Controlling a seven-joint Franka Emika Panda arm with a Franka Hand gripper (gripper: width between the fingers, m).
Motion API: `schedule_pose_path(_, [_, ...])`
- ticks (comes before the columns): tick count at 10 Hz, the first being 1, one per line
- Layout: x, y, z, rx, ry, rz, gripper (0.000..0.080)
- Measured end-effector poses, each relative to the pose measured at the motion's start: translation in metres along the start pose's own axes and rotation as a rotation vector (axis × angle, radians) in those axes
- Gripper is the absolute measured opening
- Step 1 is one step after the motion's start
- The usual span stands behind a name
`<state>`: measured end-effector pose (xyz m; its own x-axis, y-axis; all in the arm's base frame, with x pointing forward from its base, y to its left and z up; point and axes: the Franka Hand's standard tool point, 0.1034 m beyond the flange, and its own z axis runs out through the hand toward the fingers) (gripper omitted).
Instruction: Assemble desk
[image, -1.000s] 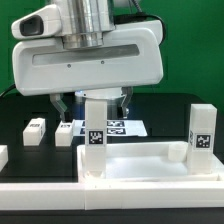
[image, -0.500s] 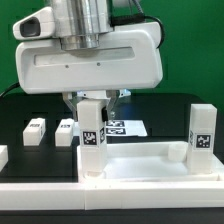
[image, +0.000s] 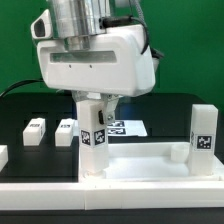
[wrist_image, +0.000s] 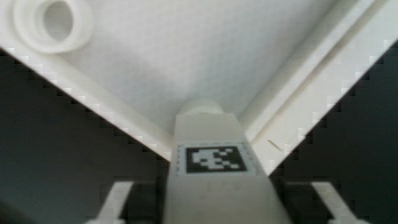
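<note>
While the gripper (image: 96, 108) hangs over the near corner of the tabletop (image: 150, 168), its fingers (wrist_image: 121, 200) straddle the top of an upright leg (image: 94, 140). In the wrist view a thin dark strip shows between each finger and the leg (wrist_image: 217, 150), yet the pads pinch the leg. The gripper's white body sits tilted above.

That leg is a short square white post with a black-and-white tag on its face, and it stands at the tabletop's corner on the exterior view's left. The tabletop is a wide flat white panel with a raised rim; the wrist view shows a round socket (wrist_image: 54, 25) at its far corner.

A second leg (image: 203, 130), tagged likewise, stands upright at the corner on the exterior view's right, well apart from the first. Behind the panel – on the black table (image: 40, 160) – loose legs (image: 35, 130) lie side by side, each with its tag up. The marker board (image: 128, 128) lies flat beyond the gripper.
</note>
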<state>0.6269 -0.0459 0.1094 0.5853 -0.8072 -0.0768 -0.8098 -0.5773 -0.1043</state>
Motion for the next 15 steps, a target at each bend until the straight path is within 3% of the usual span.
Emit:
schedule_pose_path(2, [0.0007, -0.0032, 0.0007, 0.043, -0.02, 0.376, 0.0289])
schedule_pose_path(3, [-0.0003, -0.005, 0.0013, 0.05, -0.023, 0.504, 0.0289])
schedule_pose_path(7, [0.0002, -0.0051, 0.0013, 0.05, -0.023, 0.519, 0.0297])
schedule_pose_path(8, [0.0002, -0.0021, 0.001, 0.027, -0.018, 0.327, 0.0531])
schedule_pose_path(9, [0.0036, -0.0002, -0.0024, 0.015, -0.031, 0.077, 0.0613])
schedule_pose_path(15, [0.004, 0.002, -0.0031, 0.017, -0.035, -0.43, 0.0649])
